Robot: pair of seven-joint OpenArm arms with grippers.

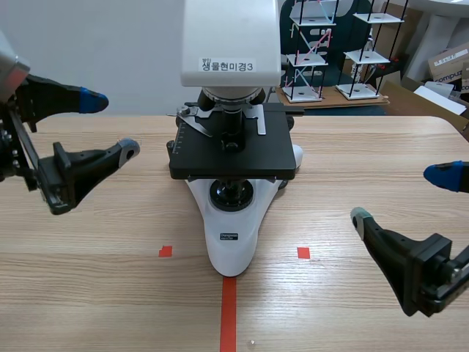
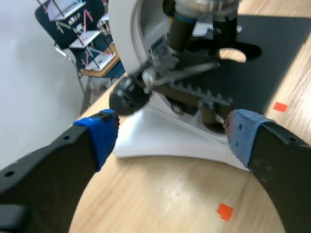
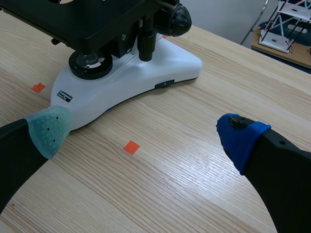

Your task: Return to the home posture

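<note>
Microscope [image 1: 231, 246] in white with a black square stage [image 1: 233, 150] stands in the middle of the scene frame on the pale wood-grain table [image 1: 88, 293]. Its tapered white foot points toward the lower edge and ends just above the long orange-red tape line [image 1: 229, 315], and two small orange-red tape squares [image 1: 165, 251] lie one on either side of the foot's tip. The left gripper [image 1: 111, 125] hangs in the upper left of the scene frame, off to the side of the stage and well apart from it. Its two thick black fingers are spread wide with nothing between them, a blue-padded tip above and a grey-padded tip below. In the left wrist view the microscope's black focus knob [image 2: 127, 94] and white foot lie ahead of that gripper, seen through the gap between the fingers. The right gripper [image 1: 404, 197] sits in the lower right of the scene frame, low over the table and well clear of the microscope, likewise spread wide and holding nothing; its blue pad is near the right edge and its grey-green pad is toward the middle. In the right wrist view bare table and one tape square lie between its fingers, with the microscope's foot ahead. At the upper right of the scene frame, beyond the table, stand white-shelved frame models [image 1: 308, 51] and a cardboard box [image 1: 448, 62]
</note>
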